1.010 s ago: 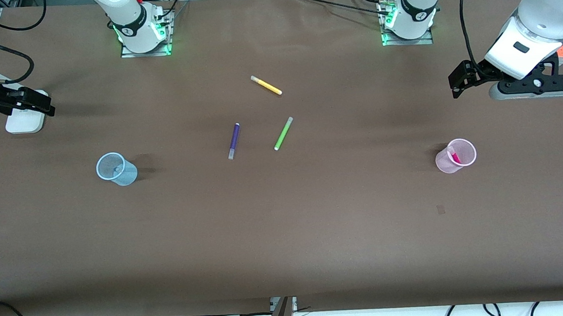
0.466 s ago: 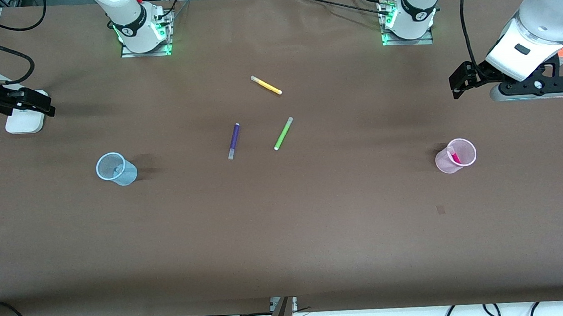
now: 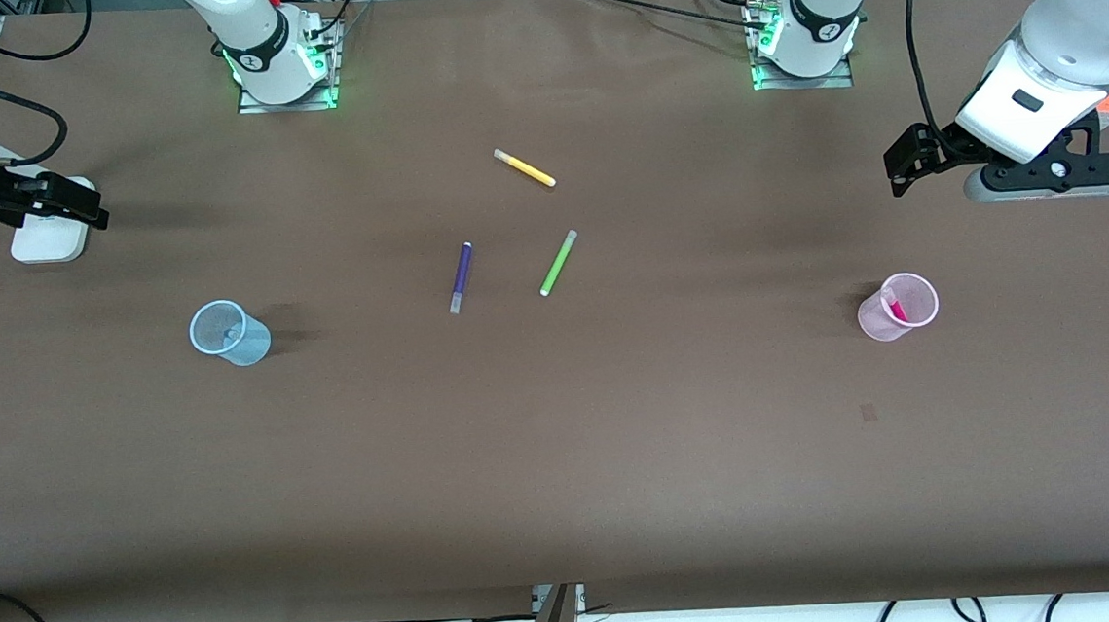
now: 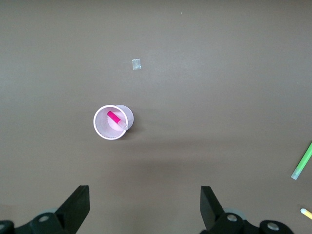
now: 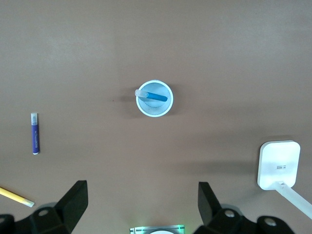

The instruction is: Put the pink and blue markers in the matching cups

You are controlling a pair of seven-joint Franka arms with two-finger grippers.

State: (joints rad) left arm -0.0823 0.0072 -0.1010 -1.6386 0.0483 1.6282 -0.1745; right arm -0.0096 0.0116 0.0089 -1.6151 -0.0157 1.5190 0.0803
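While both arms hold nearly still, the left gripper has stayed put at its end of the table, fingers spread and empty; the right gripper is parked likewise, open. Pink marker stands in the pink cup, blue marker in the blue cup. Task looks complete.
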